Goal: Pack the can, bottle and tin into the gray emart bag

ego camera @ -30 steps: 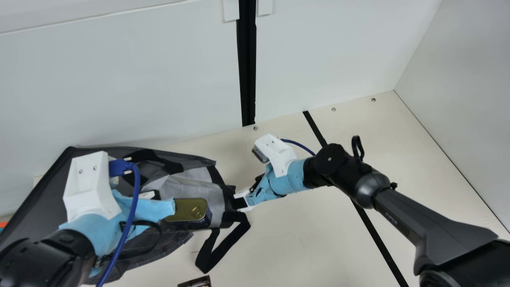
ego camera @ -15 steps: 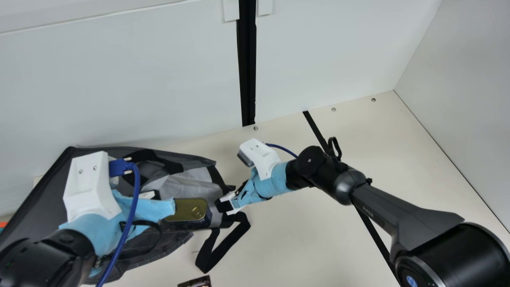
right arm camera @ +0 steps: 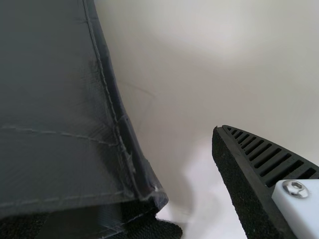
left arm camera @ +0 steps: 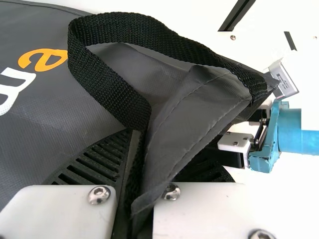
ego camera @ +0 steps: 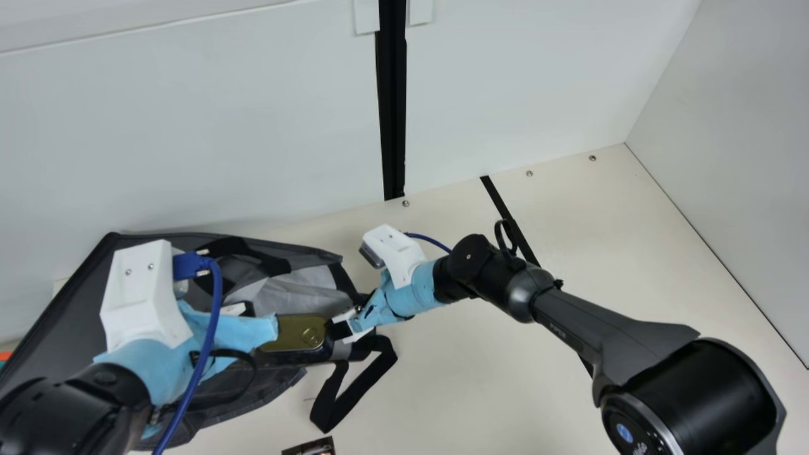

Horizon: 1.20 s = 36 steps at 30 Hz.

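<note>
The gray bag (ego camera: 69,278) lies on its side, its pale lining showing at the mouth. A gold-topped tin (ego camera: 292,332) is at that mouth; how deep it sits is unclear. Over the bag, my left gripper (ego camera: 256,331) is beside the tin; in the left wrist view my left gripper (left arm camera: 133,159) is shut on the bag's edge and black strap. My right gripper (ego camera: 341,330) reaches the mouth at the tin's right end. In the right wrist view, my right gripper (right arm camera: 162,134) stands open, one finger outside the bag (right arm camera: 50,99), the other hidden behind its fabric.
A loose black strap (ego camera: 344,401) of the bag rests on the cream table (ego camera: 480,385). Near the bottom edge lies a small dark printed item (ego camera: 310,447). White walls stand behind and at the right, and a black stripe (ego camera: 505,205) crosses the table.
My right gripper has moved left, from the bag's strap end across its mouth to the tin. The left arm, bag and tin look unmoved.
</note>
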Each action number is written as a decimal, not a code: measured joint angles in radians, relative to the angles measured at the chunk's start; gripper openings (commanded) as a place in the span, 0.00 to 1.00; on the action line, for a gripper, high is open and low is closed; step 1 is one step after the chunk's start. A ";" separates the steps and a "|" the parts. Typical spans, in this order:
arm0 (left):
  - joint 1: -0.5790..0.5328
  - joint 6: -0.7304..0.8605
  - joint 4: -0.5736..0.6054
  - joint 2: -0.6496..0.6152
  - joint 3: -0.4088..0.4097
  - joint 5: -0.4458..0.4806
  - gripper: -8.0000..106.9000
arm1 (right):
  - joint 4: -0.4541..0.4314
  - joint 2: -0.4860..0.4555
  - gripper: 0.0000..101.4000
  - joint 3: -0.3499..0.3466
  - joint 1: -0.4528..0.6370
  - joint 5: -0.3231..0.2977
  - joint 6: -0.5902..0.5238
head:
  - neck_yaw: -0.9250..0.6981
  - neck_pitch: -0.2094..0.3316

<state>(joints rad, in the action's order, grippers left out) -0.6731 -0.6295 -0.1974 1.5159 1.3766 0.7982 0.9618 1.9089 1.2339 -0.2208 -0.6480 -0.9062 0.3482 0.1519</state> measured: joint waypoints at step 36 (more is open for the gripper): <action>0.015 0.022 0.012 0.004 0.011 -0.008 0.16 | 0.193 -0.015 0.00 0.017 0.091 -0.226 -0.026 | 0.000 0.000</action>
<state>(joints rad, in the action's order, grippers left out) -0.6583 -0.6078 -0.1852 1.5200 1.3874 0.7898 1.1548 1.8942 1.2511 -0.1293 -0.8735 -0.9318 0.3482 0.1519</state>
